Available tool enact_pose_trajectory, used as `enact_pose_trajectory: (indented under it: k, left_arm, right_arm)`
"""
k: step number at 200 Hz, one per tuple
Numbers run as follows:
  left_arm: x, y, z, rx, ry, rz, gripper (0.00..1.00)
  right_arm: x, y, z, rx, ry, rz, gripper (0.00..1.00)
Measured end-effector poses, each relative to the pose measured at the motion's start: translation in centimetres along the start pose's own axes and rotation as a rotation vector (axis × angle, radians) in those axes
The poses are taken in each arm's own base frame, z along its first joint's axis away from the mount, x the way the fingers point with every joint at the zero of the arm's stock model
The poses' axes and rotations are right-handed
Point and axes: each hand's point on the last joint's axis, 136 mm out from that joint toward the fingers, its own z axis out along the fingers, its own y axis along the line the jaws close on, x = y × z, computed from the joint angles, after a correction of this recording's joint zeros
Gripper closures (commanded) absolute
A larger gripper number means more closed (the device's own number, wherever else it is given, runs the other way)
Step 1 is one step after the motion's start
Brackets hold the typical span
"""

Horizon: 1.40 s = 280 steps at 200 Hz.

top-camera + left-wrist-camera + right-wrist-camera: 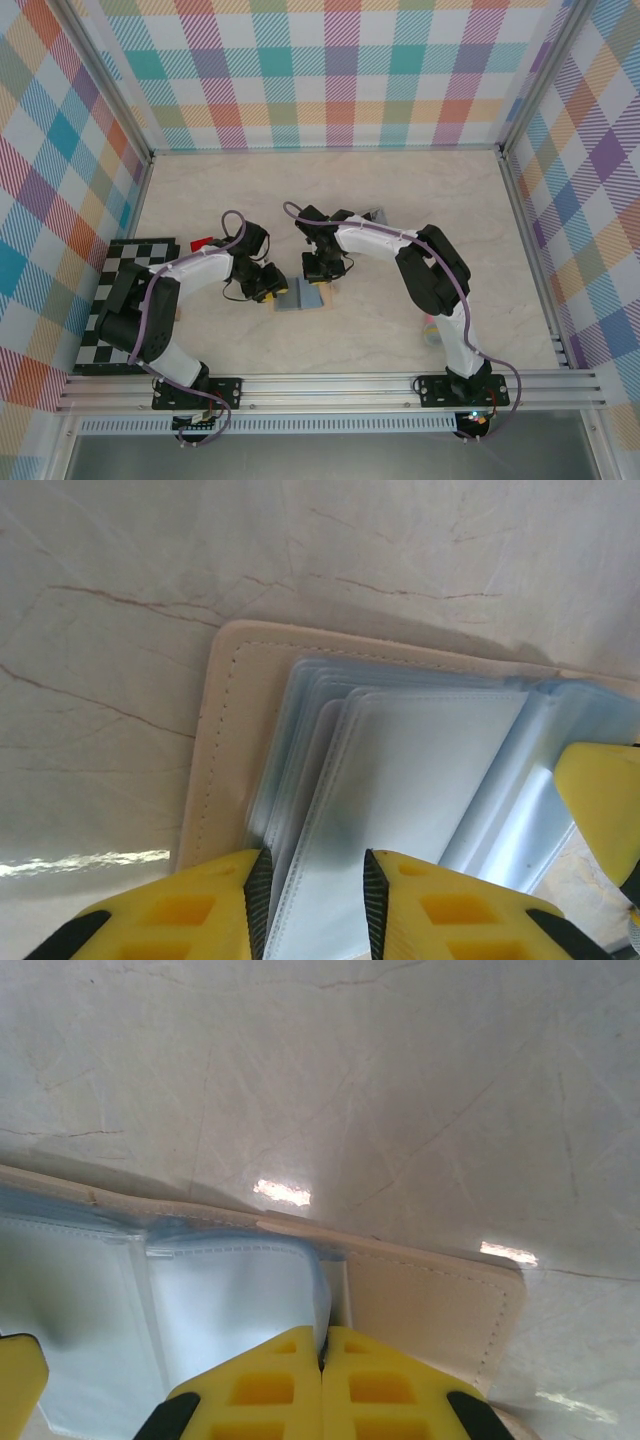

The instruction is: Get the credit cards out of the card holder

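Two grippers on the card holder [301,296], lying open mid-table — the left gripper [315,885] has its fingers spread across the blue-grey sleeves, the right gripper [322,1355] is squeezed tight on a sleeve edge. One red credit card [199,242] sits by the checkered board [120,300].

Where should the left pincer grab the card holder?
On the card holder, pinch the loose edge of the top sleeve, from the side the left pincer faces: sleeves fan apart there; the tan cover lies flat on the table.
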Motion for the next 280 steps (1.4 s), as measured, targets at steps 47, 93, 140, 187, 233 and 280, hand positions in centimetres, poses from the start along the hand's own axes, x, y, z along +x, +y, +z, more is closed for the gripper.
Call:
enact_pose_trajectory:
  k: [47,93,140,187,233,280]
  left_arm:
    - [0.1,-0.8,0.0,0.039,0.013,0.007,0.72]
    - [0.3,-1.7,-0.4,0.082,0.019,0.017,0.84]
    - [0.4,-2.7,-1.4,0.128,0.011,0.04,0.99]
    - [0.4,-1.8,-1.6,0.08,-0.006,0.032,1.0]
    - [0.3,-1.7,-1.8,0.074,-0.012,0.027,0.92]
    - [0.3,-3.5,-2.0,0.158,0.001,-0.001,0.68]
  right_arm:
    - [0.0,0.1,0.0,-0.004,0.002,-0.002,0.96]
    - [0.0,0.1,0.0,-0.004,0.002,-0.003,0.96]
    - [0.1,0.2,0.2,-0.024,-0.003,-0.005,0.88]
    - [0.5,0.0,-2.1,-0.042,-0.061,-0.014,0.77]
    - [0.7,1.2,-5.0,-0.158,-0.166,-0.055,0.76]
    - [0.1,2.2,-5.2,-0.229,-0.209,-0.064,0.78]
